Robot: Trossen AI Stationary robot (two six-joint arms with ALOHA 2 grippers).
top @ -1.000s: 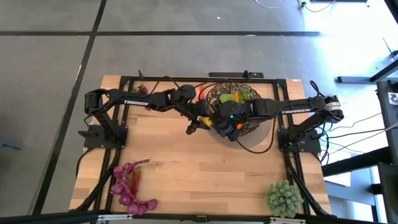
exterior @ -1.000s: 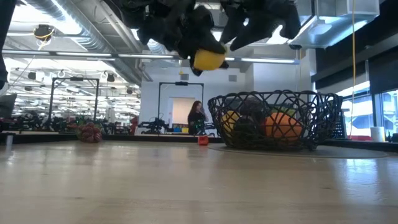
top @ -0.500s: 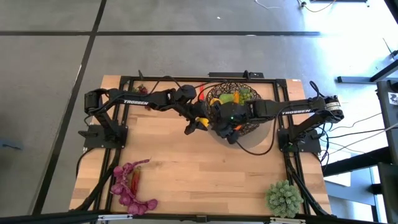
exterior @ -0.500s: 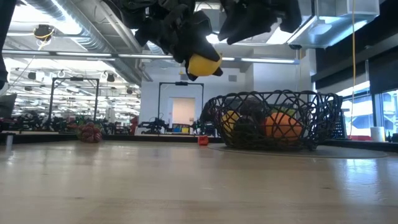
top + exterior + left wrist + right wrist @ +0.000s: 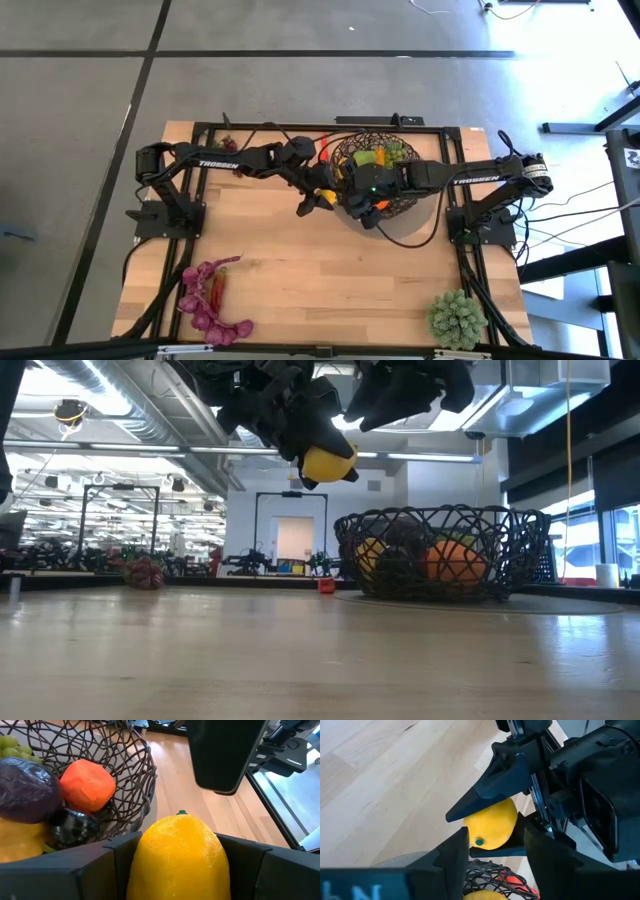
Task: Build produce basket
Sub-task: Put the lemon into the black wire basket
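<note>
Bench (image 5: 330, 270): pale wood top, dark frame rails round its edges.

Basket (image 5: 440, 555): dark open-weave bowl standing on the far side of the bench, right of centre in the high view. Inside it an orange (image 5: 87, 785), a dark purple fruit (image 5: 27, 790), green grapes (image 5: 12, 745) and a yellow fruit (image 5: 370, 552).

Left arm reaches from the left rail toward the basket. Left pincer (image 5: 177, 865) is clenched on a lemon (image 5: 177, 857), carried in the air just beside the basket's near-left rim, above the bench and outside the bowl.

Right arm comes in from the right rail over the basket. Right pincer (image 5: 492, 852) is parted, nothing between its fingers, hovering close to the lemon without touching it.

Near-left corner: a string of purple onions with a red chilli (image 5: 218, 290). Near-right corner: spiky green plant ball (image 5: 455, 318).
</note>
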